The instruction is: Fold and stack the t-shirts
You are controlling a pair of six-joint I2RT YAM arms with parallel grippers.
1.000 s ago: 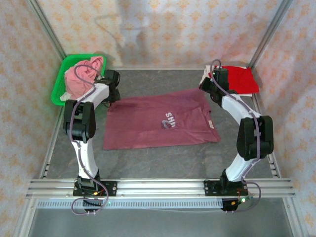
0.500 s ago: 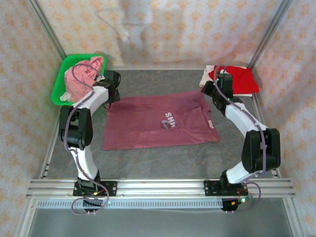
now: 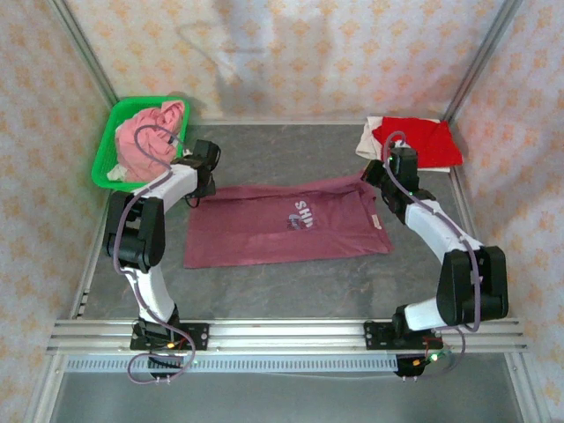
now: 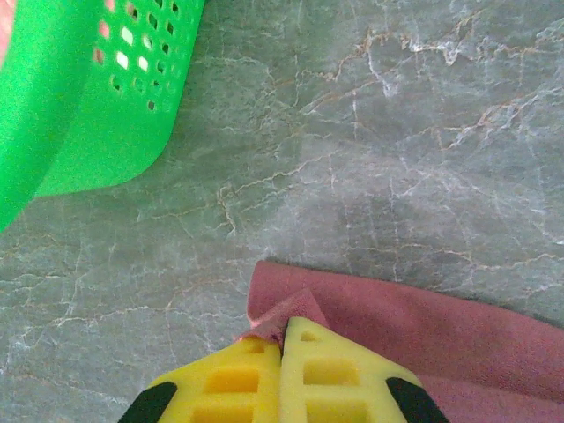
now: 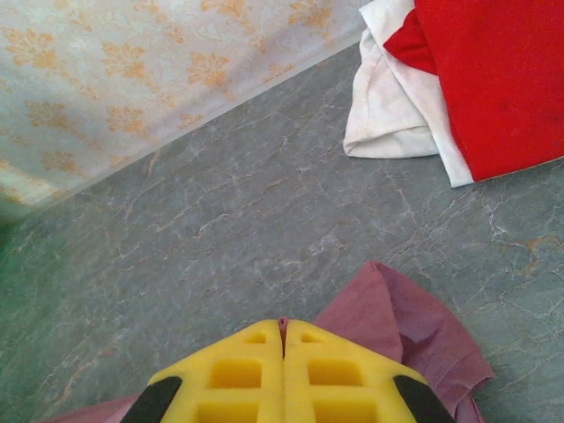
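**Both grippers pinch the far corners of the maroon shirt**

The grey marbled table [image 3: 291, 291] carries everything. Across its middle lies the maroon shirt [image 3: 282, 231], spread mostly flat, with a pale print [image 3: 302, 214] right of centre. Its near edge rests on the stone, while its two far corners are drawn up off the surface.

The left arm [image 3: 141, 238] reaches from its base along the left side to the shirt's far left corner. The right arm [image 3: 441, 231] bends around the right side to the far right corner.

The green basket [image 3: 104, 167] stands in the far left corner of the table, close to the left arm's wrist. The pink shirt [image 3: 145, 141] is heaped loosely inside it and rises above the rim. In the far right corner the red shirt [image 3: 423, 141] lies folded on top of the white shirt [image 3: 367, 141], whose edge sticks out on the left. This pile lies apart from the maroon shirt.

The left gripper [image 4: 281, 339] has its yellow fingers pressed together, with a small tuck of maroon cloth caught between the tips. The corner curls up from the table to meet them. The right gripper [image 5: 283, 328] is closed in the same way, with a sliver of maroon cloth in the seam between the fingers. The bunched corner rises beside it on the right.
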